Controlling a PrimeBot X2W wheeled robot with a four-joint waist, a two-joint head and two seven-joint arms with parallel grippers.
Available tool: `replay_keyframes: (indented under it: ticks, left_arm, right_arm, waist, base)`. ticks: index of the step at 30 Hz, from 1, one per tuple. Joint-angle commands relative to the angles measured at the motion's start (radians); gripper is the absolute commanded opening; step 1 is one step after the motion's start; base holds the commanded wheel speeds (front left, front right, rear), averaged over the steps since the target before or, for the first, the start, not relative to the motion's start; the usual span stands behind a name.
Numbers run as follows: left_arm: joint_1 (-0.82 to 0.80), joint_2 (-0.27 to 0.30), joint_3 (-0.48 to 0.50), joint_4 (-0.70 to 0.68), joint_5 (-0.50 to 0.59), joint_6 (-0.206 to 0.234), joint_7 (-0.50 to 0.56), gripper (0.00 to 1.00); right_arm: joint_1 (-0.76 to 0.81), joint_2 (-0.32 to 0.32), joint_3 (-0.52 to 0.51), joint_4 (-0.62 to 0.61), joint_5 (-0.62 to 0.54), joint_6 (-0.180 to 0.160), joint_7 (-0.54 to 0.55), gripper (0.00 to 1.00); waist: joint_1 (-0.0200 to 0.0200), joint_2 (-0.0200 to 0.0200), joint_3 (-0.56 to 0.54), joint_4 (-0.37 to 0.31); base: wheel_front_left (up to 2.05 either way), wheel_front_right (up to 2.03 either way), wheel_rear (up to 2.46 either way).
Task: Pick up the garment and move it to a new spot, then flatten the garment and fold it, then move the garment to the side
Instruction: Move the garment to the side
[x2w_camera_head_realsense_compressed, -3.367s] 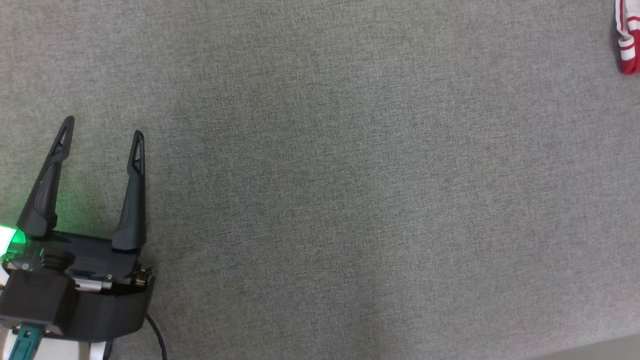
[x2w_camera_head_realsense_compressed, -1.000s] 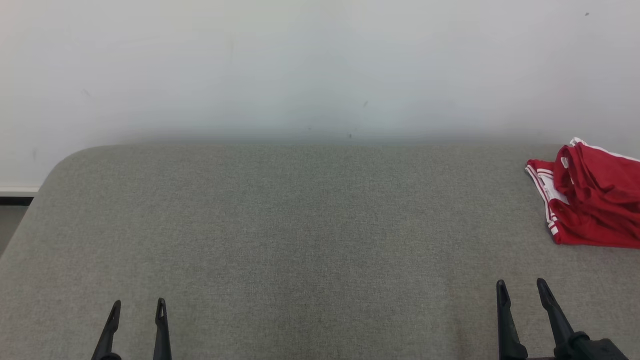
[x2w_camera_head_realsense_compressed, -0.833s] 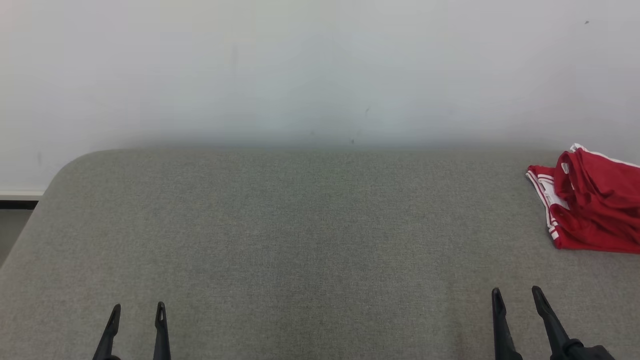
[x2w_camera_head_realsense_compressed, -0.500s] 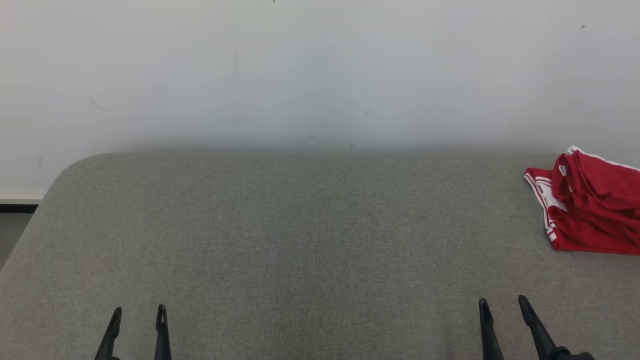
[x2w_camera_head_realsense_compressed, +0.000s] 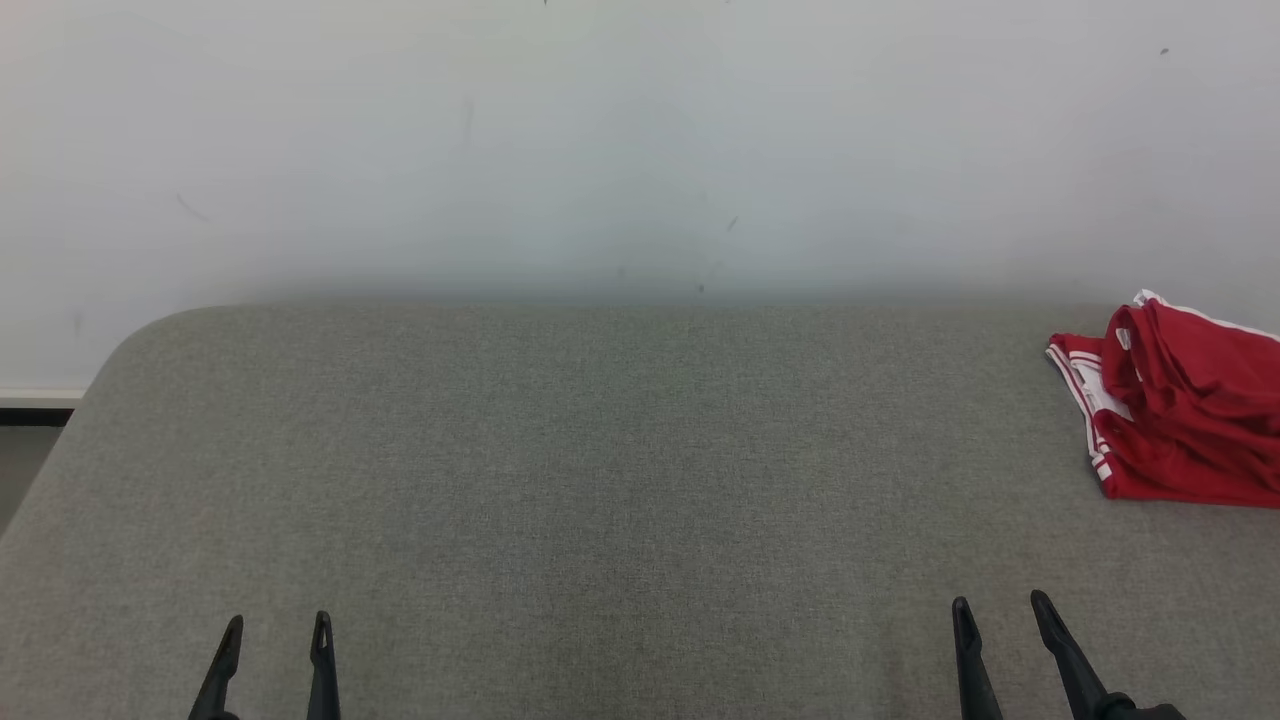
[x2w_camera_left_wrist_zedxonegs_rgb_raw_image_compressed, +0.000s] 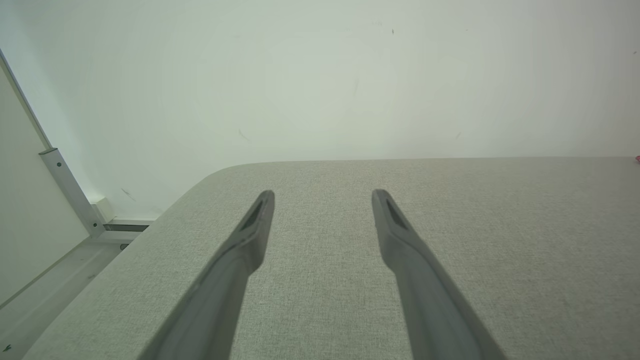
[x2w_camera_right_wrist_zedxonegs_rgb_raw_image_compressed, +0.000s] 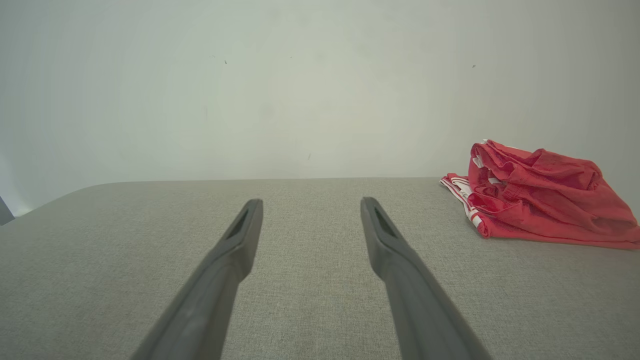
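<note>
A crumpled red fabric garment (x2w_camera_head_realsense_compressed: 1185, 420) with thin white stripes along one hem lies on the grey bench (x2w_camera_head_realsense_compressed: 600, 480), which is covered with woven cloth and has rounded corners. The garment is on the far right part of the bench, close to the back edge, where the plain white wall (x2w_camera_head_realsense_compressed: 600, 150) rises behind it. In the head view the border of the picture cuts off the right side of the garment, so the right edge of the bench cannot be seen there. The cloth is bunched in folds and not flat. The striped hem is on the side toward the middle of the bench.

The left gripper (x2w_camera_head_realsense_compressed: 278, 620) is over the near edge of the bench, toward the left corner. Its two long dark fingers (x2w_camera_left_wrist_zedxonegs_rgb_raw_image_compressed: 250, 240) are spread wide apart, with nothing between them. The right gripper (x2w_camera_head_realsense_compressed: 1001, 602) is over the near edge on the right side, its jaws also wide and empty. It is well apart from the garment, which lies farther back and a little more to the right. In the left wrist view a pale metal rail (x2w_camera_left_wrist_zedxonegs_rgb_raw_image_compressed: 70, 192) shows beyond the far left corner of the bench, low beside the wall.
</note>
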Motion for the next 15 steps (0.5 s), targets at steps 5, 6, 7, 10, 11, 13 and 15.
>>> replay_keyframes:
  ticks: [5, 6, 7, 10, 11, 13, 15]
  left_arm:
    - [0.002, 0.008, -0.004, -0.002, -0.011, 0.005, 0.004, 1.00]
    - [0.002, 0.009, -0.005, -0.001, -0.011, 0.005, 0.004, 1.00]
    - [0.002, 0.010, -0.005, -0.001, -0.012, 0.005, 0.005, 1.00]
    - [0.003, 0.012, -0.008, -0.001, -0.016, 0.005, 0.005, 1.00]
    - [0.004, 0.013, -0.009, 0.000, -0.016, 0.005, 0.004, 1.00]
    - [0.005, 0.015, -0.010, 0.002, -0.018, 0.006, 0.005, 1.00]
    - [0.005, 0.015, -0.011, 0.002, -0.019, 0.006, 0.006, 1.00]
  right_arm:
    - [0.002, 0.004, -0.003, 0.002, 0.005, -0.003, -0.006, 1.00]
    - [0.001, 0.004, -0.003, 0.002, 0.005, -0.003, -0.006, 1.00]
    - [0.000, 0.004, -0.002, 0.002, 0.005, -0.003, -0.006, 1.00]
    - [-0.001, 0.004, 0.000, 0.002, 0.006, -0.003, -0.006, 1.00]
    - [-0.001, 0.004, 0.000, 0.002, 0.006, -0.003, -0.006, 1.00]
    - [0.000, 0.004, -0.001, 0.002, 0.006, -0.003, -0.006, 1.00]
    - [0.000, 0.004, -0.001, 0.002, 0.006, -0.003, -0.006, 1.00]
  waist:
    - [0.0000, 0.0000, 0.002, -0.002]
    - [0.0000, 0.0000, 0.002, -0.002]
    - [0.0000, 0.0000, 0.002, -0.003]
    - [0.0000, 0.0000, 0.003, -0.002]
    - [0.0000, 0.0000, 0.003, -0.002]
    - [0.0000, 0.0000, 0.004, -0.002]
    - [0.0000, 0.0000, 0.004, -0.002]
  base:
    - [0.00, 0.00, 0.00]
    - [0.00, 0.00, 0.00]
    - [0.00, 0.00, 0.00]
    - [0.00, 0.00, 0.00]
    - [0.00, 0.00, 0.00]
    - [0.00, 0.00, 0.00]
    - [0.00, 0.00, 0.00]
